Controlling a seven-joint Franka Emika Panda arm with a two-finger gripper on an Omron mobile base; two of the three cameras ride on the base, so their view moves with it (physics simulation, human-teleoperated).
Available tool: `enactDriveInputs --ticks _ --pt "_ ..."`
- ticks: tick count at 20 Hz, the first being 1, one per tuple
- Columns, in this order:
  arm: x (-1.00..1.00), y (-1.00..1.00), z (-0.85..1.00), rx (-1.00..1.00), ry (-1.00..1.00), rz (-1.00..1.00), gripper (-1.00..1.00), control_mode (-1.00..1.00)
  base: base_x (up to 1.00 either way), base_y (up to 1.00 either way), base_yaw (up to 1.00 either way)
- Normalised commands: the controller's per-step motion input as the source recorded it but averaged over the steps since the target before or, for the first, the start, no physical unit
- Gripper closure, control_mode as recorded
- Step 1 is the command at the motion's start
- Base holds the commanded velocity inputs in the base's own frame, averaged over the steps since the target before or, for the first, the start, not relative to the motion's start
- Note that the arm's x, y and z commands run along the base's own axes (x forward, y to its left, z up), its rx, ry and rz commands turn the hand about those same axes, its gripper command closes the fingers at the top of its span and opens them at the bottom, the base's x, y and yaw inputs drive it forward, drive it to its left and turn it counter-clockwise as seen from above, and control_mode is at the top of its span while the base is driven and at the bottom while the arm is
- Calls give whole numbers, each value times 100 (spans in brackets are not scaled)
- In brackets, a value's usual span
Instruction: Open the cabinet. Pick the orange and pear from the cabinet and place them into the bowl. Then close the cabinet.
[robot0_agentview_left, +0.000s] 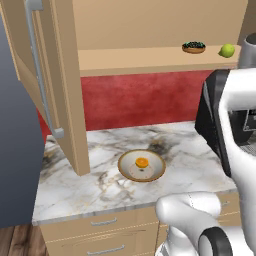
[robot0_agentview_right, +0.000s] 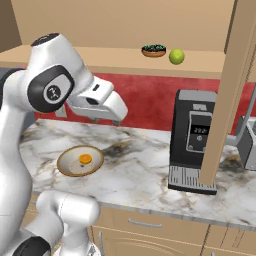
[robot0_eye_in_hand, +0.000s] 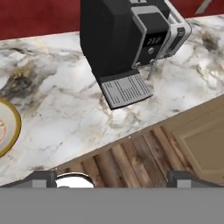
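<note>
Nearest the base, the tan bowl (robot0_agentview_left: 141, 165) sits on the marble counter (robot0_agentview_left: 100, 185) with the orange (robot0_agentview_left: 142, 162) already resting in its cream middle, so half of the fruit job looks done. In the hand view the gripper (robot0_eye_in_hand: 113, 178) hangs above the counter's front edge with its two dark tips spread wide and nothing between them, which fits a hand that has let go and is free for the next fruit. Further along the counter stands a black coffee machine (robot0_agentview_right: 194, 140), beside the swung-out right cabinet door (robot0_agentview_right: 227, 95). The left door (robot0_agentview_left: 47, 80) with its long silver handle (robot0_agentview_left: 42, 75) also stands open, so the cabinet (robot0_agentview_right: 125, 60) shelf is exposed. Farthest back on that shelf the pear (robot0_agentview_right: 176, 56) lies just beside a small dark dish (robot0_agentview_right: 153, 50), not yet picked; it is likely the next target, then the doors
</note>
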Motion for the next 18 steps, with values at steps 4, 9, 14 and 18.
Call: enactDriveInputs --ticks 4,9,14,18 --pt "0 -26 66 -5 -17 -1 -100 -100 0 0 0" --pt "0 -8 85 -6 -14 0 -100 -100 0 0 0" --pt "26 0 42 -5 -22 2 -100 -100 0 0 0" --pt "34 0 -3 -6 -23 7 -100 -100 0 0 0"
